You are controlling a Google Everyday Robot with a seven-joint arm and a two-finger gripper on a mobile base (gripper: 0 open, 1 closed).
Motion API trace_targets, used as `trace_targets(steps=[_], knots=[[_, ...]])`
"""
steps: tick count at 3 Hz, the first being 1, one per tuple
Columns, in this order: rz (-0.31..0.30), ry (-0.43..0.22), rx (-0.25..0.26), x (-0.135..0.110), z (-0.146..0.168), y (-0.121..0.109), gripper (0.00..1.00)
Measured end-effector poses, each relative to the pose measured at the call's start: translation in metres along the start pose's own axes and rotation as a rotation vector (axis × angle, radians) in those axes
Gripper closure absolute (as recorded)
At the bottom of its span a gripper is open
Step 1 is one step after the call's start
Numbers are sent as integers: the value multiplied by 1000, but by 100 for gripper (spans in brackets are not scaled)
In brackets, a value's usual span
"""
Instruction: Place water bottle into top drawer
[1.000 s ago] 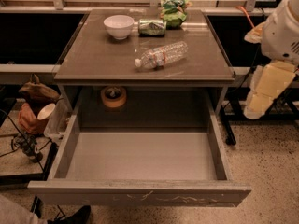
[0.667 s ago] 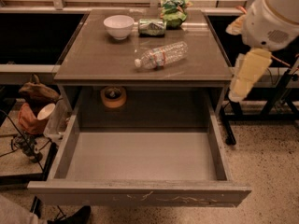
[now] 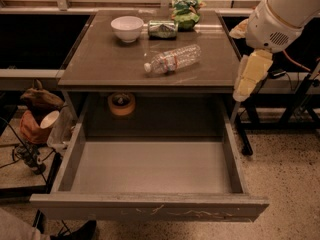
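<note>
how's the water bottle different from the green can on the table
The water bottle is clear crinkled plastic with a white cap; the can is metal with a green label. The water bottle is longer, the can stubbier. The water bottle lies diagonally mid-table, the can crosswise at the back beside the white bowl. Both lie on their sides on the table. The gripper hangs off the table's right edge, touching neither.

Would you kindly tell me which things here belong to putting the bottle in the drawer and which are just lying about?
For the job: water bottle lying on the table; open top drawer; pincer hanging beside the table.
Lying about: white bowl, can, green bag, tape roll under the tabletop.
</note>
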State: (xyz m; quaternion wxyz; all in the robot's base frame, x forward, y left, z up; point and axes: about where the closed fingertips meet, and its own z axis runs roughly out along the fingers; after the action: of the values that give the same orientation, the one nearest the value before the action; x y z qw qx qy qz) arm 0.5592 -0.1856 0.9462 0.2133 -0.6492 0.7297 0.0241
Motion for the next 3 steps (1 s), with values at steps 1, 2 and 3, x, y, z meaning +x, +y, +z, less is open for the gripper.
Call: trace_targets(steps=[1, 2, 3], knots=[[-53, -54, 27, -10, 10, -29, 0], [-156, -141, 63, -37, 26, -76, 0], [-237, -206, 65, -65, 52, -115, 0]])
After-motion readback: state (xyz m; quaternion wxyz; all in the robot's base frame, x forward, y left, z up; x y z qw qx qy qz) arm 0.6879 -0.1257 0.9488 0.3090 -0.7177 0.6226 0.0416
